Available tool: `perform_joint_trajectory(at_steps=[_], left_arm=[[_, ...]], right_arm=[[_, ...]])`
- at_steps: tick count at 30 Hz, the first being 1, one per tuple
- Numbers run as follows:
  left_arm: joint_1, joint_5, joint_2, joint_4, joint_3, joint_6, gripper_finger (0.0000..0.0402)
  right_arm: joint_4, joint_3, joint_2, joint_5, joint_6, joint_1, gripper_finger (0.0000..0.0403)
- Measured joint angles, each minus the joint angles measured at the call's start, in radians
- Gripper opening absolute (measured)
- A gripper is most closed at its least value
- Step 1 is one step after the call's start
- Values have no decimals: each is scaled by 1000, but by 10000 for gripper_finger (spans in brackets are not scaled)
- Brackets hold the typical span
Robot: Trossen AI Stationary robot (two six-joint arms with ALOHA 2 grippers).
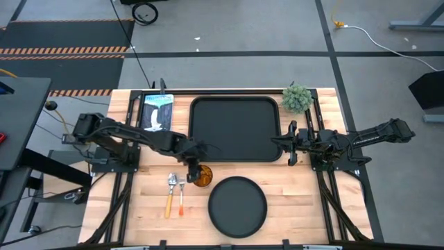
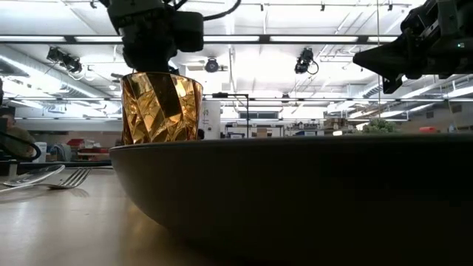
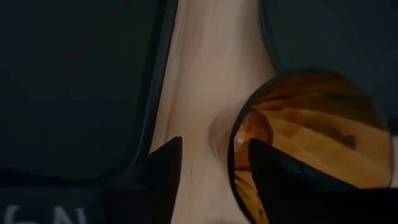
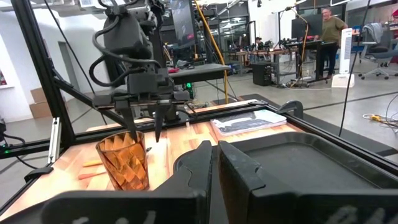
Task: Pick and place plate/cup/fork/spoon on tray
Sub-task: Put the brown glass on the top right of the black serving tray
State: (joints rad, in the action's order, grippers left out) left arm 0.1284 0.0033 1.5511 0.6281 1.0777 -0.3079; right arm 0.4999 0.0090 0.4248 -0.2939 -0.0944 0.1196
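Note:
The amber cup (image 1: pixel 202 178) stands upright on the wooden table between the black tray (image 1: pixel 236 128) and the round black plate (image 1: pixel 237 206). My left gripper (image 4: pixel 144 127) is open above the cup's rim and points down. One finger (image 3: pixel 273 177) is inside the cup (image 3: pixel 323 124) and the other (image 3: pixel 166 177) is outside, with the cup's wall between them; no touch shows. The spoon (image 1: pixel 171 191) and the fork (image 1: pixel 182 194) lie side by side to the left of the cup. My right gripper (image 1: pixel 291 142) is shut and empty over the tray's right rim.
A small green plant (image 1: pixel 297 98) stands at the tray's far right corner. A flat printed booklet (image 1: pixel 157 112) lies to the left of the tray. In the low view the plate's rim (image 2: pixel 295 185) hides the cup's base.

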Motion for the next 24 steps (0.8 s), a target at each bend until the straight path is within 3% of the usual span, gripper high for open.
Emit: perform_joint_trajectory(at_steps=[20,24], left_arm=[[-11,-17,23,38,30,5,18],[-44,-18,23,81,83,7,15]], right_arm=[[0,0,0,0,0,0,34],[0,0,0,0,0,0,34]])
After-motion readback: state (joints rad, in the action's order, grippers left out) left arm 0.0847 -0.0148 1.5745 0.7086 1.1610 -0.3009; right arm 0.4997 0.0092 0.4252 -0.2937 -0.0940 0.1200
